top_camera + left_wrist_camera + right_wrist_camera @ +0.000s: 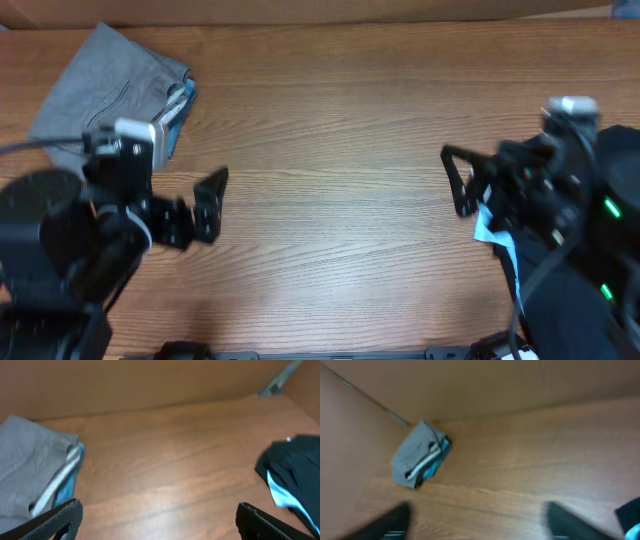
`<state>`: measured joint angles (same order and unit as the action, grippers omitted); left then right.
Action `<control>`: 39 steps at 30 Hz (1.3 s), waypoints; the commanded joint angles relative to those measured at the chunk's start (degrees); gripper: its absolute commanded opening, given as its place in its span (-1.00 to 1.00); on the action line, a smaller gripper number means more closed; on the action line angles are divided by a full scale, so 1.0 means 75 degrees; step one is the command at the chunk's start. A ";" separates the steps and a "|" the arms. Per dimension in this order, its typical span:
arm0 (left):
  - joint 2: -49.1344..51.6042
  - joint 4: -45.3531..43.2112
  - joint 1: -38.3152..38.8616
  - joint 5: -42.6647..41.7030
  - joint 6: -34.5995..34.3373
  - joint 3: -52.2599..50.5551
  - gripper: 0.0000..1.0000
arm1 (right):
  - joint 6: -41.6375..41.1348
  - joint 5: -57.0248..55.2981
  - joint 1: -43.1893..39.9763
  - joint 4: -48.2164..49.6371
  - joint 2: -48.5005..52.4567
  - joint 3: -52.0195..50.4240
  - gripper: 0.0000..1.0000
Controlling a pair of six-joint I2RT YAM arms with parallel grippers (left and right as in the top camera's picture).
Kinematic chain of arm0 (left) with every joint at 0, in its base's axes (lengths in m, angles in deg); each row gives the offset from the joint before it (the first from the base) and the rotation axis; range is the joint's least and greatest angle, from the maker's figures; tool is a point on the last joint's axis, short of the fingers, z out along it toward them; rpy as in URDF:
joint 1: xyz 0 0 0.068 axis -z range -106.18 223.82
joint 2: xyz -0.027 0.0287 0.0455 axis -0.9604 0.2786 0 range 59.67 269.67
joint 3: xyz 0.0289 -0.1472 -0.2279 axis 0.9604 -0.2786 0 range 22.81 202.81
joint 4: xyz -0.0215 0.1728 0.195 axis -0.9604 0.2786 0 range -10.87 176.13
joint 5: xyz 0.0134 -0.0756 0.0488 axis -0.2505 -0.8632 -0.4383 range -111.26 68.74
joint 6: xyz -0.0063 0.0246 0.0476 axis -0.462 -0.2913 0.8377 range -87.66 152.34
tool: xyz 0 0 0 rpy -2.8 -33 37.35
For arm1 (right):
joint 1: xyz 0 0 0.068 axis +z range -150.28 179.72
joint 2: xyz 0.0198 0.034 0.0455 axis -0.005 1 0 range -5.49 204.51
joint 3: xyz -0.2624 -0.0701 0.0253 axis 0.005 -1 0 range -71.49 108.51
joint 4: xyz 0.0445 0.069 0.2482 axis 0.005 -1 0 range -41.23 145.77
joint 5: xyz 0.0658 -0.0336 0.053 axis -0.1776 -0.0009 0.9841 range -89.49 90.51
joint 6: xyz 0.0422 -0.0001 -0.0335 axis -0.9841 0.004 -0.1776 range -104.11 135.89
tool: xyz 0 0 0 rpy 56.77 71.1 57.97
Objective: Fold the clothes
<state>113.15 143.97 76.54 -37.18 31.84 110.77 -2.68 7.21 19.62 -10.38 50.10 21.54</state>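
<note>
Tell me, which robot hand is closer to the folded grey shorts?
Left. The left gripper hangs high above the table, on the same side as the grey shorts. The right gripper is far away on the other side of the table.

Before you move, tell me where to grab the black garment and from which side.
The black garment lies crumpled at the right; the right arm covers much of it. Probably pinch its left edge, where pale blue lining shows, coming from the table's middle.
</note>
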 commanded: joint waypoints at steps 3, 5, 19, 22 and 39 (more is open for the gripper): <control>-0.0323 0.0764 0.0239 0.0697 -0.0163 0.0044 1.00 | 0.0286 -0.0233 -0.0012 -0.0192 -0.0845 0.0099 1.00; -0.0312 0.1005 0.0239 0.0813 -0.0160 0.0038 1.00 | 0.0283 -0.0230 -0.0012 -0.0262 -0.0982 0.0099 1.00; -0.0087 0.1533 0.0239 0.0953 -0.0160 0.0035 1.00 | 0.0280 -0.0079 -0.0012 -0.1626 -0.1011 0.0099 1.00; -0.0087 0.1533 0.0242 0.0953 -0.0160 0.0035 1.00 | 0.0280 -0.0079 -0.0012 -0.1626 -0.1011 0.0099 1.00; -0.0087 0.1533 0.0239 0.0953 -0.0160 0.0035 1.00 | 0.0425 -0.0134 -0.0012 -0.2037 -0.0979 0.0090 1.00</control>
<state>112.45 155.46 77.98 -30.80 31.04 110.79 -0.71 6.29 19.62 -26.71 42.52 21.74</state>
